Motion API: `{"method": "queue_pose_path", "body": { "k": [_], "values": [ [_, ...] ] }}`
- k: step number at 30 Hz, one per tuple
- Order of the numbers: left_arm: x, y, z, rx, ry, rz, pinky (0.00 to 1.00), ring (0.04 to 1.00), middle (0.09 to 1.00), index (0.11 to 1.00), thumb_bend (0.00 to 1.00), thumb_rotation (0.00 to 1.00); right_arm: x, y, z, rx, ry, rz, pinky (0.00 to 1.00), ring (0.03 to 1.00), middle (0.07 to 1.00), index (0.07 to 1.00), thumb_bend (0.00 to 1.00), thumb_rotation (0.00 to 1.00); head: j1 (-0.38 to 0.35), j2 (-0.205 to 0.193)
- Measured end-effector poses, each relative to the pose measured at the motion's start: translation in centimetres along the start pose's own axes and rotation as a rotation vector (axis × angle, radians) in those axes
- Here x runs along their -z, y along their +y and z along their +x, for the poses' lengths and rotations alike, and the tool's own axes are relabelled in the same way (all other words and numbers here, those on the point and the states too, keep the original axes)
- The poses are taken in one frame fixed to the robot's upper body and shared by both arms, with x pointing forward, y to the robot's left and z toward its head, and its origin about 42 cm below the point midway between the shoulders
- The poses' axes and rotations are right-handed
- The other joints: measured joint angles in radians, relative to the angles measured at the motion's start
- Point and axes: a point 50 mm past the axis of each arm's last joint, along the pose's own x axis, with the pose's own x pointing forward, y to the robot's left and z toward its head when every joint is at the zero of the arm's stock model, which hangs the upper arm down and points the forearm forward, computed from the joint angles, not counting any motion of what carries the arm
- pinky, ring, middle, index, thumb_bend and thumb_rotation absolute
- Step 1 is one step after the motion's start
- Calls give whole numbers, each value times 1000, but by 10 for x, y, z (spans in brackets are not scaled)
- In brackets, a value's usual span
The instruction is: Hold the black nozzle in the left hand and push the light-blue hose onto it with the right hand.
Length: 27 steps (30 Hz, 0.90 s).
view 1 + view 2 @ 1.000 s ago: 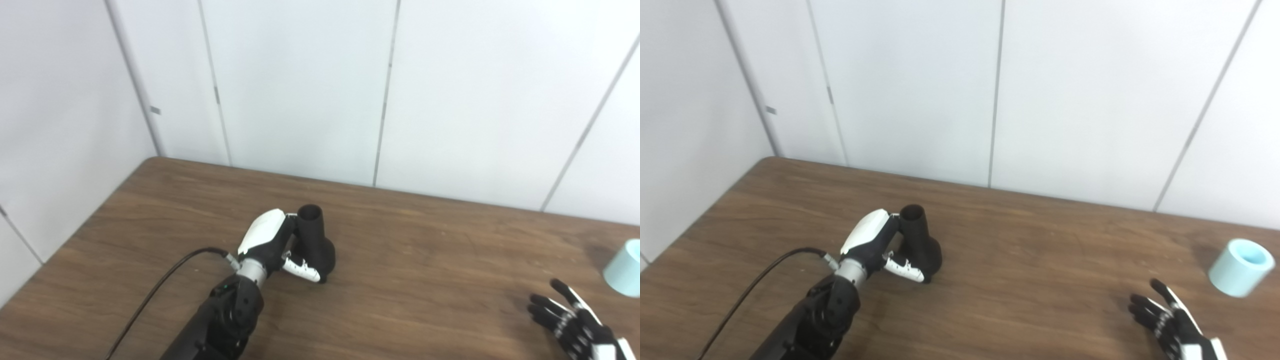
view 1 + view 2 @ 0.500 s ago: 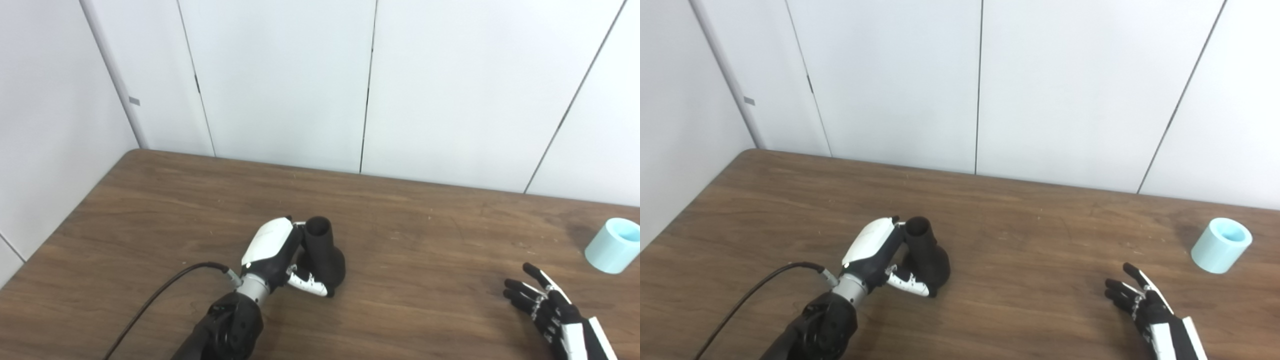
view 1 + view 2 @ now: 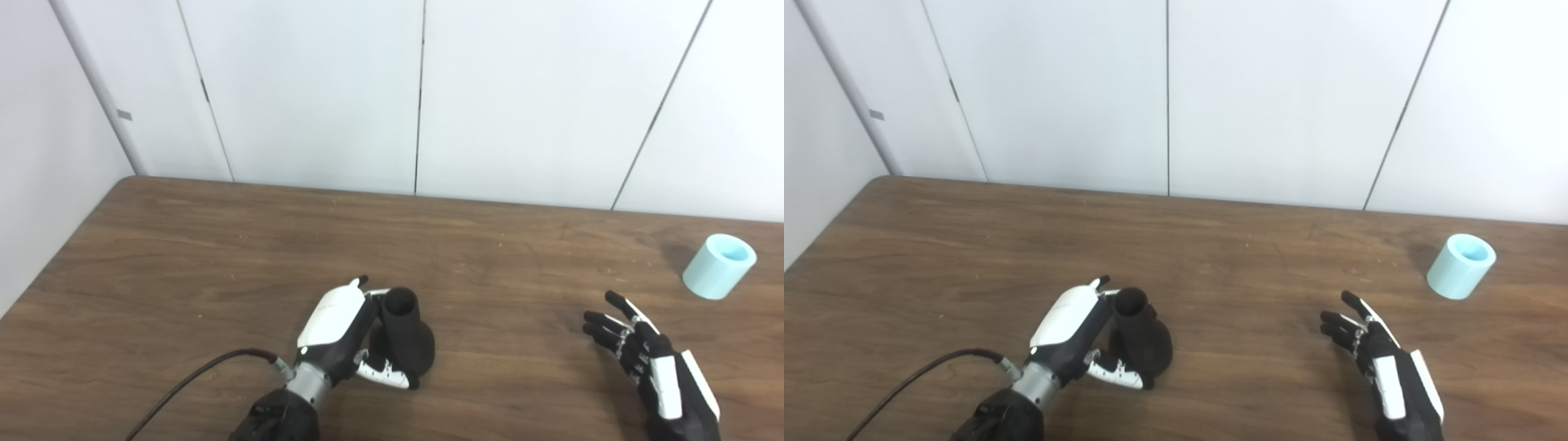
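Half the job is judged done: the black nozzle point(image 3: 404, 340) is clasped upright by the left hand point(image 3: 340, 334), its base on the wooden surface point(image 3: 184, 257). The light-blue hose point(image 3: 719, 266) is seen untouched, well apart at the far right, while the right hand point(image 3: 643, 355) is held empty with fingers spread. Grasping the hose and pushing it on remain to be done.

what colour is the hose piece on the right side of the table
Light blue; the hose shows best in the right eye view.
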Motion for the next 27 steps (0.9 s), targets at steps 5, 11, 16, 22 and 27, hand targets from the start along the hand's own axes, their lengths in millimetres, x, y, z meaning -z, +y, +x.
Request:
{"method": "queue_pose_path", "body": {
  "k": [5,11,16,22,27],
  "values": [
    [-4,-3,-3,19,-9,4,1000,592,507,475,519,0,-4,4,0,-4,-2,-2,850,780,780,905,611,1000,-32,15],
    [-8,-5,-3,41,-27,5,1000,588,504,478,520,0,-8,11,0,-2,14,4,857,786,786,909,584,1000,-69,38],
    [-8,-5,-3,56,-31,0,1000,591,505,478,520,0,-19,14,2,-1,-4,-10,863,788,787,911,571,1000,-98,64],
    [-11,-6,-4,63,-37,-6,1000,586,508,476,519,0,-27,16,4,2,-4,-22,863,788,786,912,577,1000,-106,94],
    [-15,-10,-5,75,-43,-15,1000,605,507,476,519,0,-35,16,7,8,-21,-31,861,787,785,918,580,1000,-109,104]
  ]
}}
